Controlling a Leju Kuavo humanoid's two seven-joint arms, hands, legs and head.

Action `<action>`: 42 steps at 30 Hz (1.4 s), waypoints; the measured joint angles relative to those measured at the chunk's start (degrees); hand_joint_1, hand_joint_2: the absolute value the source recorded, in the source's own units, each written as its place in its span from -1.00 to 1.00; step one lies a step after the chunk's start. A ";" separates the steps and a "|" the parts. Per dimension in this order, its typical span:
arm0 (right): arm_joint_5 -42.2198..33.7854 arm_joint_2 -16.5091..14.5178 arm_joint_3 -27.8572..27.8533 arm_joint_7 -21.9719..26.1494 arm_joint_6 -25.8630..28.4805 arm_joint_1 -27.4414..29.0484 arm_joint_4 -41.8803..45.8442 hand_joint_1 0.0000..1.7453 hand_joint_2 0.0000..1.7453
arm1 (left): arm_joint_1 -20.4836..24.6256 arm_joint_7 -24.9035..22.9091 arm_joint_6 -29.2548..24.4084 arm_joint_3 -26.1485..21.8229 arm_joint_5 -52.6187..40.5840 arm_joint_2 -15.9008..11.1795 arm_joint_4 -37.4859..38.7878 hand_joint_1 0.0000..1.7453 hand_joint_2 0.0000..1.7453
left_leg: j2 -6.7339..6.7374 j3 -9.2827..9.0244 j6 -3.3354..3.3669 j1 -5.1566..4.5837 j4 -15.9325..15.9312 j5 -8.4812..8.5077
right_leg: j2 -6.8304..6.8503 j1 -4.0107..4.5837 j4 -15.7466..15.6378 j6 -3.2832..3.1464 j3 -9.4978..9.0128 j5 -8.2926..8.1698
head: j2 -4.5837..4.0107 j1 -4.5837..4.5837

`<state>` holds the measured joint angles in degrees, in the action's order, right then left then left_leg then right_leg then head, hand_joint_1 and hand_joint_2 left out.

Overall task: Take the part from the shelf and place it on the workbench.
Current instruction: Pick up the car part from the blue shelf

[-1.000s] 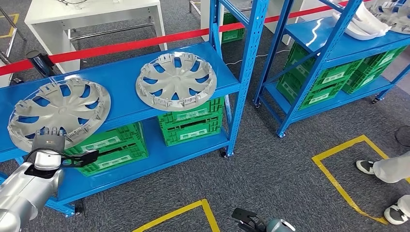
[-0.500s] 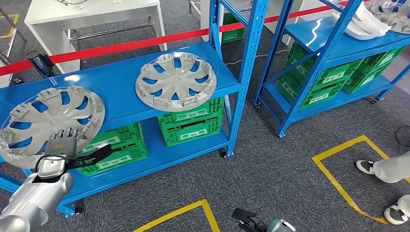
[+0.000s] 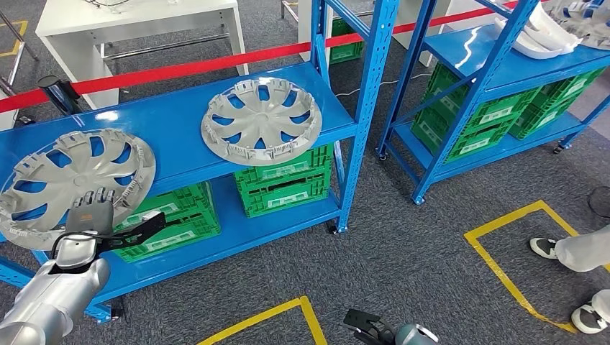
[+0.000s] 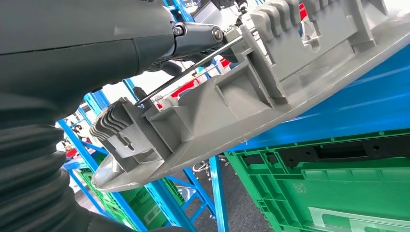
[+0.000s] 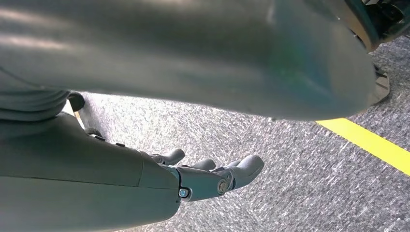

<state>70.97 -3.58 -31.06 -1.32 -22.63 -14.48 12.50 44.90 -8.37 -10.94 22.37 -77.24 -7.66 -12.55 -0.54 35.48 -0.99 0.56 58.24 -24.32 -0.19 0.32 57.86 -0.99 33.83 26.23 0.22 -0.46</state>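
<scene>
A grey wheel cover lies on the blue shelf's upper board, its near edge out over the front of the board. My left hand grips that near edge, fingers on top and thumb underneath. In the left wrist view the cover's ribbed rim runs across the picture, pinched under the dark fingers. A second grey wheel cover rests flat further right on the same board. My right hand hangs low over the carpet, fingers apart and holding nothing.
Green crates stand on the lower board under the covers. A red barrier tape runs behind the shelf, with a white table beyond it. A second blue shelf stands to the right. A person's feet are beside yellow floor lines.
My left hand has drawn the gripped wheel cover left and toward me, past the board's front edge; over the last half second it has hardly moved. The right hand hangs as before.
</scene>
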 joint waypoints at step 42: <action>-0.50 0.00 0.05 -0.05 -0.01 -0.47 0.00 -1.00 -1.00 | 0.05 -0.25 -2.69 -1.99 -0.27 1.03 -0.46 1.00 1.00 | 0.03 0.00 0.00 0.00 0.00 0.00 | -0.03 0.00 0.00 0.00 0.03 0.00 | 0.00 0.00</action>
<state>70.47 -3.58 -31.01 -1.38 -22.64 -14.96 12.50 44.95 -8.62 -13.63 20.38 -77.51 -6.62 -13.00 -0.50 35.48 -0.99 0.57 58.24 -24.32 -0.22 0.31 57.86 -1.00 33.86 26.22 0.22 -0.46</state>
